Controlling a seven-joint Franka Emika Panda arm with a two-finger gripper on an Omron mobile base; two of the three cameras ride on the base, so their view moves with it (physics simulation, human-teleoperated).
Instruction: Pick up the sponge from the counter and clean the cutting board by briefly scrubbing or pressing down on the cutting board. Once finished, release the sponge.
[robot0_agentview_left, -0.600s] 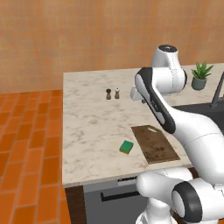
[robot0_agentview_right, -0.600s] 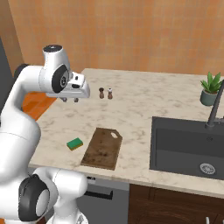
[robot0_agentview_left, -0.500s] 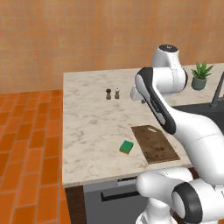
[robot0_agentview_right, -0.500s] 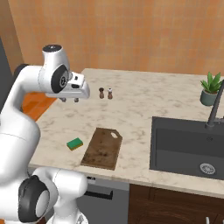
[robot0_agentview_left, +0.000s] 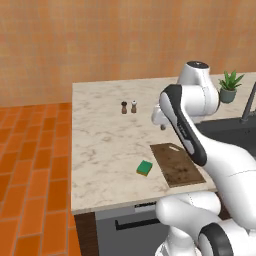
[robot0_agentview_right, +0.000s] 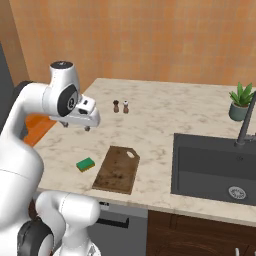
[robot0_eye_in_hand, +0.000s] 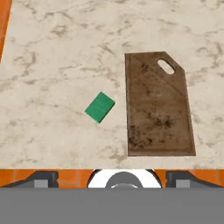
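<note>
The sponge (robot0_agentview_left: 145, 168) (robot0_agentview_right: 85, 163) (robot0_eye_in_hand: 99, 106), a small block with a green top, lies flat on the marble counter (robot0_agentview_left: 105, 145) (robot0_agentview_right: 155, 125) (robot0_eye_in_hand: 52, 52) near its front edge. Just beside it, apart, is the dark brown cutting board (robot0_agentview_left: 177, 164) (robot0_agentview_right: 118, 169) (robot0_eye_in_hand: 157, 109), with its hole at the far end. My gripper (robot0_agentview_left: 161, 125) (robot0_agentview_right: 76, 127) (robot0_eye_in_hand: 112, 177) hangs high above the counter, behind the sponge and board. It is open and empty, with its fingertips (robot0_eye_in_hand: 41, 178) wide apart.
Two small shakers (robot0_agentview_left: 129, 106) (robot0_agentview_right: 121, 106) stand mid-counter toward the back. A dark sink (robot0_agentview_right: 215, 167) with a faucet (robot0_agentview_right: 246, 127) lies right of the board, and a potted plant (robot0_agentview_left: 229, 86) (robot0_agentview_right: 241, 101) stands behind it. Orange tiled floor (robot0_agentview_left: 30, 175) lies left of the counter.
The arm has dipped slightly, bringing the open gripper a little lower over the counter. Sponge and board have not moved.
</note>
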